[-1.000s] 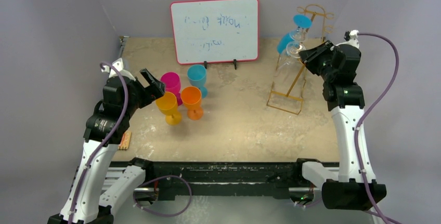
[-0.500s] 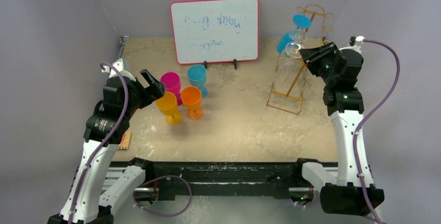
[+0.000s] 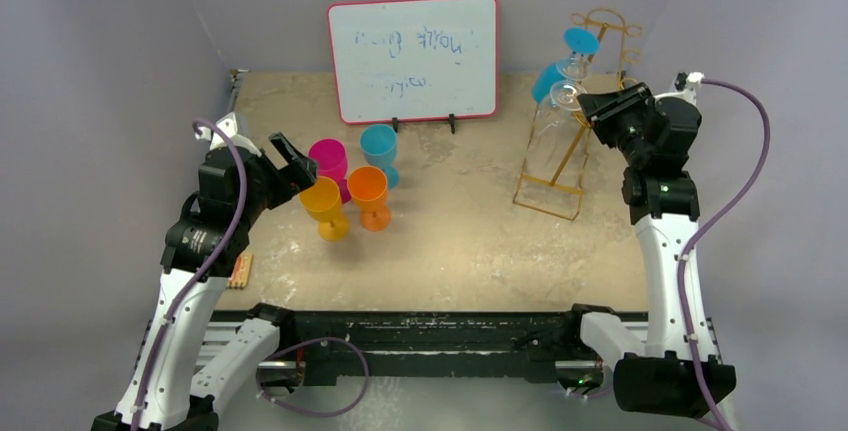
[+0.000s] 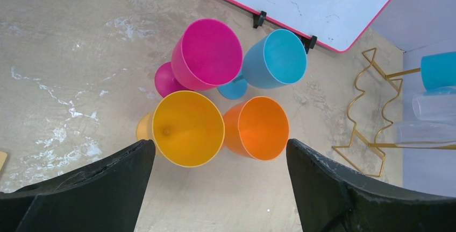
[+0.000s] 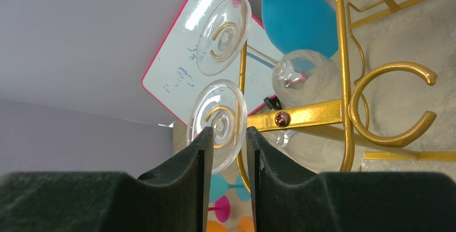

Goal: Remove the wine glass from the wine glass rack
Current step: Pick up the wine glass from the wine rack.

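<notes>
The gold wire wine glass rack (image 3: 570,156) stands at the back right and leans. Two clear wine glasses and a blue one (image 3: 549,79) hang on it upside down. My right gripper (image 3: 586,102) is at the rack's upper part. In the right wrist view its tips (image 5: 228,131) sit just in front of the round foot of the lower clear wine glass (image 5: 218,114), with a narrow gap between the jaws and nothing clamped. The other clear foot (image 5: 223,34) is above it. My left gripper (image 3: 288,159) is open and empty beside the coloured cups.
Yellow (image 4: 188,128), orange (image 4: 258,127), pink (image 4: 207,54) and blue (image 4: 277,58) plastic goblets stand close together left of centre. A red-framed whiteboard (image 3: 414,56) leans at the back. A small wooden piece (image 3: 241,270) lies by the left table edge.
My right gripper has turned slightly but stayed in place at the rack. The left arm has not moved.
</notes>
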You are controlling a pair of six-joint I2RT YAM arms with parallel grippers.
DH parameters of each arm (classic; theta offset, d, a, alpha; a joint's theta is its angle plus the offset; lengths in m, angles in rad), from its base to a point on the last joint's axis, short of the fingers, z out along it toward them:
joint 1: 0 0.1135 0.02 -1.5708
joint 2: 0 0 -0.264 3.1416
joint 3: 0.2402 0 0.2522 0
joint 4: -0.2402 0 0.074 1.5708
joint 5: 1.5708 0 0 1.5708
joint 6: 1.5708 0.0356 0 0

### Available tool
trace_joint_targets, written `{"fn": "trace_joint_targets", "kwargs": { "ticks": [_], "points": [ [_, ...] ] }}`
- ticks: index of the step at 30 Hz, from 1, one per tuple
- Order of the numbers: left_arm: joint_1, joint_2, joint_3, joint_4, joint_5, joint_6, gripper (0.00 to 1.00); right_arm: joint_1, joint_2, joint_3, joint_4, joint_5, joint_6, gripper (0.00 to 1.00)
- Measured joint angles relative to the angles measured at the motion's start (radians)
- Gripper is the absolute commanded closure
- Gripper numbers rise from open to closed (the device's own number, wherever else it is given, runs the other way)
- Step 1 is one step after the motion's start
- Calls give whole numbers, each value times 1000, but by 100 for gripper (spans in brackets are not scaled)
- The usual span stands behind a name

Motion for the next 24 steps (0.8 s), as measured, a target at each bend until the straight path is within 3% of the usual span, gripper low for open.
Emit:
{"fn": "trace_joint_targets", "kwargs": {
  "ticks": [8, 15, 24],
  "points": [
    [0, 0, 0, 1, 0, -5, 8, -1, 23, 18, -3, -30, -45, 69],
    [0, -1, 0, 1, 0, -16, 8, -2, 38, 31, -5, -54, -51, 65],
    [0, -13, 0, 2, 0, -27, 8, -2, 73, 63, -22, -55, -92, 69]
  ]
}}
